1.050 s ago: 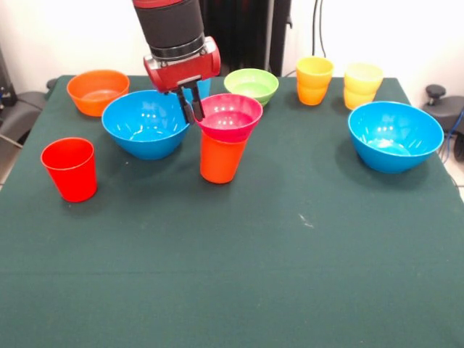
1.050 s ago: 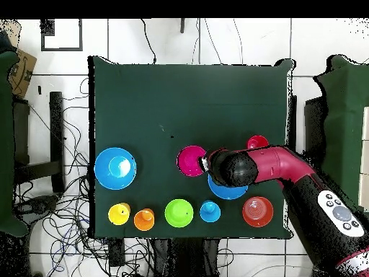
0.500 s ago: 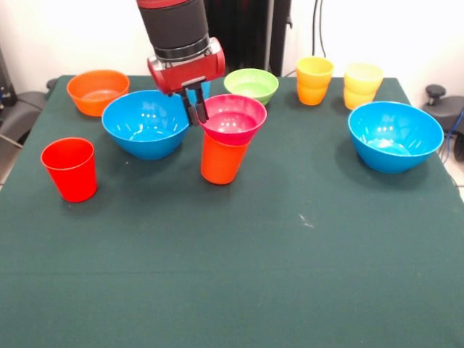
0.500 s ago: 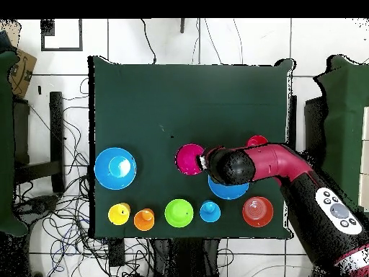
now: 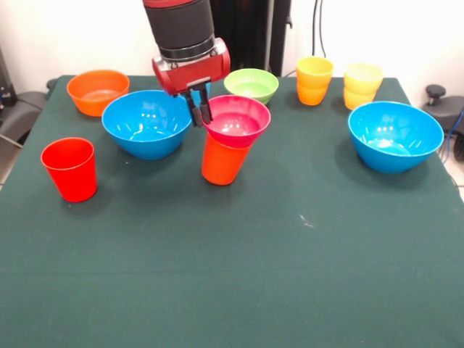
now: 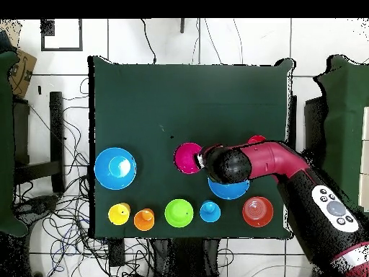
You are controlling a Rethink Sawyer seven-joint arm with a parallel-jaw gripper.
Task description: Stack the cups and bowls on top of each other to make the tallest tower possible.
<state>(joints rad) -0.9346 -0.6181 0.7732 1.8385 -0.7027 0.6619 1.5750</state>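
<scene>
The gripper (image 5: 200, 110) was closed on the rim of the pink-red bowl (image 5: 236, 120), which sat tilted atop the orange cup (image 5: 221, 160), just beside a large blue bowl (image 5: 145, 123).

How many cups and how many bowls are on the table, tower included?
Cups: 5 — red, orange under the pink bowl, light blue behind the gripper, yellow-orange, pale yellow.
Bowls: 5 — two blue, orange, green, pink.
Total: 10.
</scene>
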